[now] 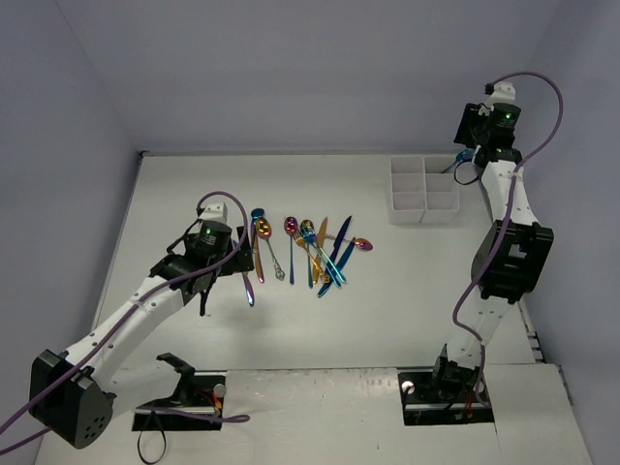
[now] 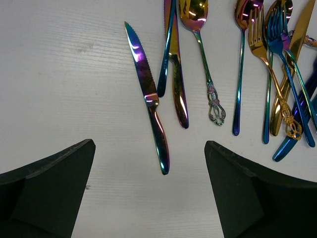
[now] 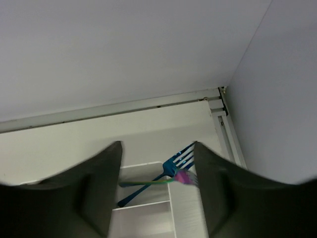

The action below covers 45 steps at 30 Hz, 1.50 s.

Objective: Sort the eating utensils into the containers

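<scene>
Left end effector [image 2: 149, 144]: spread wide, empty, low over the table [image 2: 59, 74].
Serrated knife [image 2: 148, 94]: between my fingers, handle nearest, blade pointing away, long axis crossing my closing line.
Nearer arm: left.
Right end effector [image 3: 157, 145]: fingers parted, over the white tray [image 1: 423, 216].
</scene>
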Each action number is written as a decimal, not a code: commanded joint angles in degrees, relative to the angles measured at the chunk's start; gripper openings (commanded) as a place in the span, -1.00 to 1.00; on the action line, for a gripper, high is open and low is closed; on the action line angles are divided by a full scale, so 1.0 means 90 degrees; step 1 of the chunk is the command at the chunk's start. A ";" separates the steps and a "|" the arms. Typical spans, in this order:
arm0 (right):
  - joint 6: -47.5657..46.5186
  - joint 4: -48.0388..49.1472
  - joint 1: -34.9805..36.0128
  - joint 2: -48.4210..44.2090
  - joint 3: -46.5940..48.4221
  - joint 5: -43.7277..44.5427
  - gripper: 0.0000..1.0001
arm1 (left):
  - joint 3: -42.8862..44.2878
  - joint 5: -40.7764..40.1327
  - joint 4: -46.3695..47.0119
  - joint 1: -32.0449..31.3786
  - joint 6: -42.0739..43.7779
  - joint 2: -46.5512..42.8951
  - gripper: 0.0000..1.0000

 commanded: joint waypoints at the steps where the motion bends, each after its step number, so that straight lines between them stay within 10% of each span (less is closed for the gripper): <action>1: 0.0052 0.0573 -0.0022 -0.0595 -0.0134 -0.0172 0.28 | 0.0089 0.0037 0.0228 0.0043 -0.0354 0.0079 0.83; 8: 0.0224 0.0486 0.0055 -0.1988 -0.0999 -0.0103 0.72 | 0.0448 0.0288 0.0376 -0.0071 -0.0807 0.0602 0.83; 21: 0.1601 0.0324 0.1359 -0.4765 -0.3949 0.0594 0.66 | 0.2064 -0.0464 0.0332 -0.1253 -0.2289 0.2803 0.79; 45: 0.1854 -0.0915 0.1966 -0.7115 -0.6149 0.0355 0.64 | 0.4160 -0.0321 0.0163 -0.1537 -0.2832 0.5865 -0.18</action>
